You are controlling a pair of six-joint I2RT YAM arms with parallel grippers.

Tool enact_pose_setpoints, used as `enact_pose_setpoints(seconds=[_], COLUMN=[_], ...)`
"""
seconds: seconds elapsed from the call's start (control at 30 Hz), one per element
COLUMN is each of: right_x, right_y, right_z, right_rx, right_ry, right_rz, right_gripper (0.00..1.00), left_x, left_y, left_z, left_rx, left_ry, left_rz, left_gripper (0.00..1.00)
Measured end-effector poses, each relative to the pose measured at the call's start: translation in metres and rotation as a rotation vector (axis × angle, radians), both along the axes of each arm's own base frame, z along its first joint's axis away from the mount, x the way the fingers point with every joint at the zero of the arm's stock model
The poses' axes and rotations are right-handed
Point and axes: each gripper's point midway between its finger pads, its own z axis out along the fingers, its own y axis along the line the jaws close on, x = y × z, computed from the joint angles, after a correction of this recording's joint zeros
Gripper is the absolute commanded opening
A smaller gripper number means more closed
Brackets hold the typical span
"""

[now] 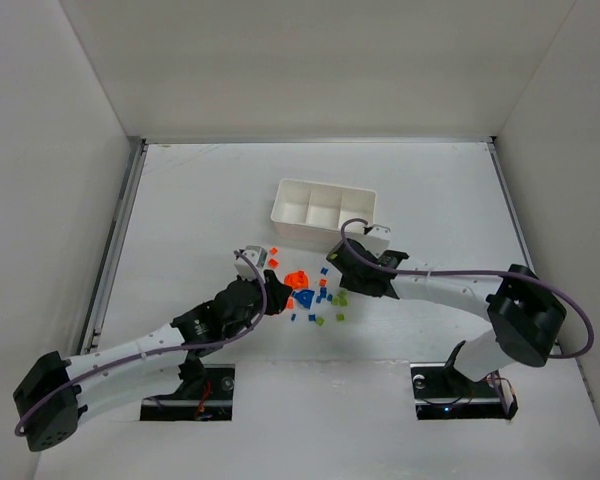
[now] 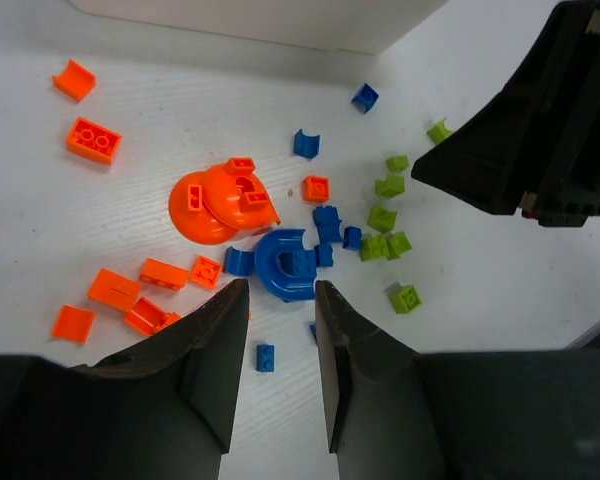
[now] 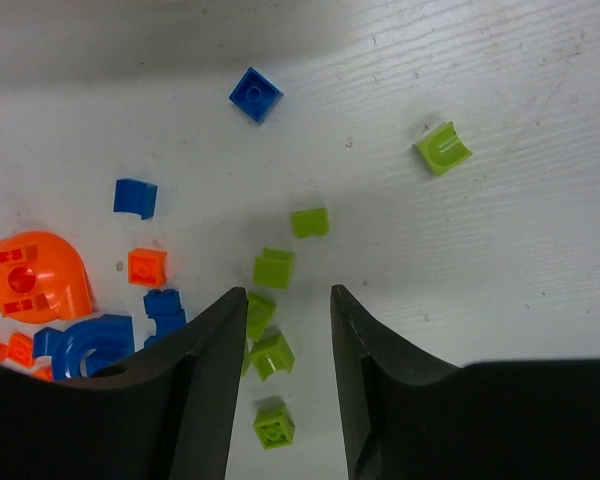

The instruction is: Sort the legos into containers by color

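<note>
Small orange, blue and lime green legos [image 1: 310,295] lie scattered on the white table in front of the white three-compartment tray [image 1: 323,213]. A larger orange piece [image 2: 220,200] and a larger blue arch piece [image 2: 283,265] lie mid-pile. My left gripper [image 2: 280,292] is open and empty, just short of the blue arch, with a tiny blue brick [image 2: 265,357] between its fingers. My right gripper [image 3: 288,297] is open and empty over a cluster of green bricks [image 3: 272,355]; one green brick [image 3: 260,312] is partly hidden behind its left finger. The tray's compartments look empty from above.
Orange bricks [image 2: 93,140] lie left of the pile in the left wrist view. A lone green brick [image 3: 443,148] and a blue one [image 3: 255,94] lie farther out. The right arm [image 2: 540,130] shows at the right of the left wrist view. White walls enclose the table.
</note>
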Motion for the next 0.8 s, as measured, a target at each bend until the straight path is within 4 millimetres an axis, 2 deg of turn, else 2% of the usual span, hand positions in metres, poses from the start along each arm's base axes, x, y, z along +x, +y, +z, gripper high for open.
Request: enact_pose_setpoints(seconds=[0.2,0.4,0.57,0.8], right_x=[0.006,0.005,0.009,0.029], right_y=[-0.005,-0.045,-0.072,-0.071], right_z=[-0.001,-0.014,-0.021,-0.023], right_rx=[0.008,-0.027,-0.053,-0.031], right_ry=[0.001,0.003,0.003,-0.038], right_rz=[-0.001,-0.062,-0.109,-0.090], right_gripper=[0.45,0.48,0.55,0.55], left_x=[-0.014,-0.029,-0.047,-0.062], left_y=[-0.012,-0.026,-0.043,-0.054], left_z=[-0.009,-0.015,-0.021,-0.038], left_rx=[0.032,0.064,0.111,0.187], left_ry=[0.014,0.010,0.002,0.013], left_rz=[-0.068,-0.149,-0.243,-0.313], left_gripper=[0.27,0.28,0.31,0.38])
